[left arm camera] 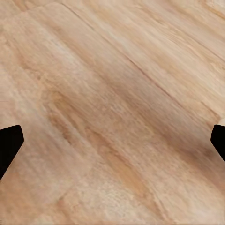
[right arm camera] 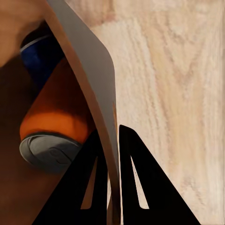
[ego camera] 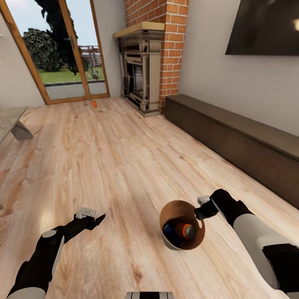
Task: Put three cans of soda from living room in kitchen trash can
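My right gripper [ego camera: 201,212] is shut on the rim of the tash can [ego camera: 174,206], a small tapered bin held tilted above the wood floor. Inside it lie a dark blue can of soda [ego camera: 170,231] and an orange one [ego camera: 185,230]. The right wrist view shows the gripper [right arm camera: 110,132] with one finger on each side of the bin's grey wall [right arm camera: 89,61], and the orange can [right arm camera: 56,112] and blue can [right arm camera: 40,58] within. Another orange can [ego camera: 94,104] stands on the floor far ahead by the glass doors. My left gripper [ego camera: 93,218] [left arm camera: 112,145] is open, nothing between its fingers.
This is the living room. A red-brick fireplace [ego camera: 145,70] stands ahead, with wood-framed glass doors [ego camera: 62,54] to its left. A long low dark cabinet [ego camera: 241,141] runs along the right wall under a dark screen [ego camera: 265,25]. A glass table corner [ego camera: 12,122] juts in at left.
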Motion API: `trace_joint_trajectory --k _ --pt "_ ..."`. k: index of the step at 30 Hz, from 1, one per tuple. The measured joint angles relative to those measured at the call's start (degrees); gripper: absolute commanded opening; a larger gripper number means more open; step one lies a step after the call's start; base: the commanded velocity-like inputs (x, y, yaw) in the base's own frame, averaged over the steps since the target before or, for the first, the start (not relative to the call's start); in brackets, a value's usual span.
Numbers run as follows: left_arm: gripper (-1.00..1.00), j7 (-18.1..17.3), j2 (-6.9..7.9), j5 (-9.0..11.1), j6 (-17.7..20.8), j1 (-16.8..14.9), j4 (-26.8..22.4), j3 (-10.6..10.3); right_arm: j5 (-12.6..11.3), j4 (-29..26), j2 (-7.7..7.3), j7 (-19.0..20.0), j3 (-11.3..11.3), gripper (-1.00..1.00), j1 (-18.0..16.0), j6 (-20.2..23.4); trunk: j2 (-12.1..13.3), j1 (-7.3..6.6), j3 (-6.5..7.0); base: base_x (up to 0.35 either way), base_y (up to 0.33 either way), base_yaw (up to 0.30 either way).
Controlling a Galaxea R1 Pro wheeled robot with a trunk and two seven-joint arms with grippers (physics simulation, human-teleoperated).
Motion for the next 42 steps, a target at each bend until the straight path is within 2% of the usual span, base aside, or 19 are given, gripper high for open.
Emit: trace_joint_trajectory --k 10,12,17,22,25,27,30,34,42 --pt "1.0 0.0 -0.21 -0.01 -0.05 0.08 0.02 -0.06 -0.09 0.01 0.18 -0.45 -0.05 -1.0 0.2 -0.02 0.0 0.0 -0.13 0.324 0.0 0.007" --pt "1.0 0.0 -0.39 -0.01 -0.05 0.13 0.02 -0.07 0.37 0.02 0.46 -0.48 0.04 -1.0 0.27 -0.13 0.0 0.0 -0.13 0.324 0.0 0.0" --pt "1.0 0.0 -0.66 -0.05 -0.06 0.17 0.04 -0.07 -0.27 0.0 0.92 -0.46 -0.08 -1.0 0.3 0.04 0.0 0.0 -0.13 0.324 0.0 0.005" --pt "1.0 0.0 -0.7 -0.09 -0.06 0.18 0.06 -0.07 0.66 0.02 1.2 -0.52 0.05 -1.0 0.5 -0.24 0.0 0.0 -0.31 0.324 0.0 0.083" --pt "1.0 0.02 -0.7 -0.08 -0.1 0.18 0.52 -0.07 -0.3 -0.04 1.44 -0.5 -0.07 -1.0 0.54 0.04 0.0 0.0 -0.49 0.324 0.0 0.124" --pt "1.0 0.06 -0.7 0.01 -0.13 0.18 1.49 -0.07 -0.09 -0.1 1.6 -0.51 0.01 -1.0 0.85 0.01 0.0 0.0 -0.63 0.324 0.0 0.135" --pt "1.0 0.08 -0.7 0.05 -0.14 0.18 1.83 -0.07 0.51 -0.14 1.65 -0.59 0.07 -1.0 1.0 -0.2 0.0 0.0 -0.85 0.324 0.0 0.143" --pt "1.0 0.09 -0.71 0.07 -0.15 0.18 2.02 -0.08 -0.24 -0.2 1.63 -0.55 -0.09 -1.0 1.07 0.02 0.0 0.0 -1.08 0.324 0.0 0.098" --pt "1.0 0.09 -0.71 0.08 -0.2 0.18 2.09 -0.09 -0.06 -0.25 1.61 -0.42 -0.14 -1.0 1.18 -0.05 0.0 0.0 -1.15 0.324 0.0 0.012"
